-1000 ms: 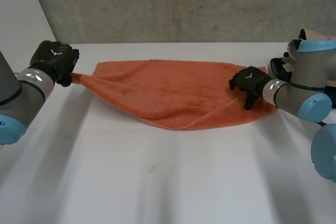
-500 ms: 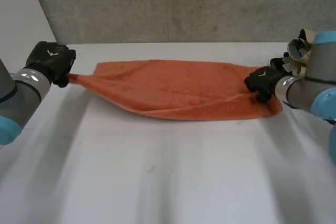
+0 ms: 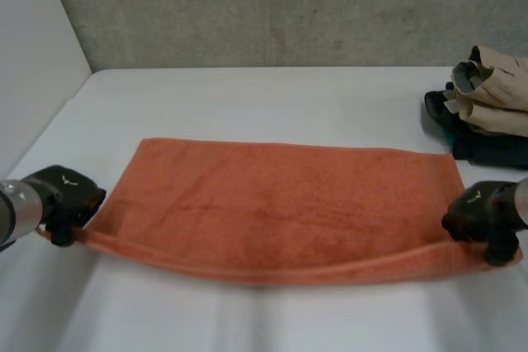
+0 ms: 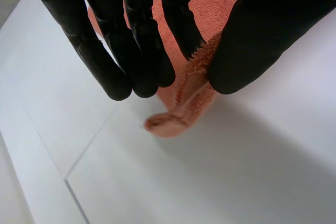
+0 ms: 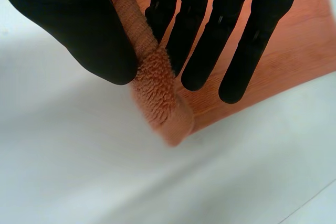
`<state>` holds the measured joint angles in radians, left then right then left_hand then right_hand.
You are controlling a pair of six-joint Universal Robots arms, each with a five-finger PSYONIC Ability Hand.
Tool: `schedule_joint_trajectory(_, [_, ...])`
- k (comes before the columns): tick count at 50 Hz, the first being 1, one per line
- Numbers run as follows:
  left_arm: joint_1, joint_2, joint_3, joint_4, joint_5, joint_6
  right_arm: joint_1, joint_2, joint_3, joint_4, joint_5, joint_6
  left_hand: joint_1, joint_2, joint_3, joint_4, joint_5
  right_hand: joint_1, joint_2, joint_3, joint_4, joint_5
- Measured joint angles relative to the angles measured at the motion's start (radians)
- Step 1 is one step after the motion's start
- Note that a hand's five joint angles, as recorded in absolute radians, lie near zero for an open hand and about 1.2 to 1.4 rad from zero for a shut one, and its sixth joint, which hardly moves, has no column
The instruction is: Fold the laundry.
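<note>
left hand [image 3: 62, 195] and right hand [image 3: 483, 218] pinch corners of the orange towel [image 3: 280, 208].

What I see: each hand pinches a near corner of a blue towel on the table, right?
No: the head view shows the towel is orange, not blue. The left hand and right hand do each pinch a near corner, on the table.

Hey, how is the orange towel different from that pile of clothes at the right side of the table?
The towel is one orange piece; the pile mixes beige and dark pieces. The towel is spread out wide; the pile is stacked in a heap. The left hand and right hand pinch the towel's near corners; nothing touches the pile. Both are cloth on the white table.
</note>
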<state>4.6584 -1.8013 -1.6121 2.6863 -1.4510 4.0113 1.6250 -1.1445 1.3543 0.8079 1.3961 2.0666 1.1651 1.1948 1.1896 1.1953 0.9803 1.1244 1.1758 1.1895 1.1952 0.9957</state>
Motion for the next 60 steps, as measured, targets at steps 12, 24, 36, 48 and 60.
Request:
schedule_joint_trajectory(12, [-0.121,-0.292,0.508,0.133,-0.115,-0.025,0.121,0.197,-0.393,-0.357,0.097,0.187,0.000,0.003,0.001,0.001,0.000,0.000,0.000,0.000,0.001,0.000])
schedule_joint_trajectory(24, [-0.155,-0.407,1.160,0.371,-0.265,-0.313,0.152,0.216,-0.730,-1.080,0.151,0.447,0.000,0.003,0.001,0.004,0.000,0.000,0.005,0.001,0.001,0.000])
schedule_joint_trajectory(36, [-0.108,-0.306,0.972,0.558,-0.218,-0.505,0.168,0.236,-0.653,-1.176,0.100,0.529,0.000,0.004,0.002,0.004,0.000,0.000,0.005,0.002,0.001,0.002])
schedule_joint_trajectory(48, [-0.099,-0.441,0.605,0.574,-0.209,-0.496,0.215,0.364,-0.450,-1.060,0.022,0.514,0.000,0.004,0.003,0.004,0.000,0.000,0.005,0.002,0.001,0.007])
schedule_joint_trajectory(60, [-0.092,-0.380,0.302,0.458,-0.214,-0.280,0.181,0.298,-0.185,-0.740,0.008,0.355,0.000,0.004,0.003,0.004,0.000,0.000,0.005,0.002,0.001,0.007])
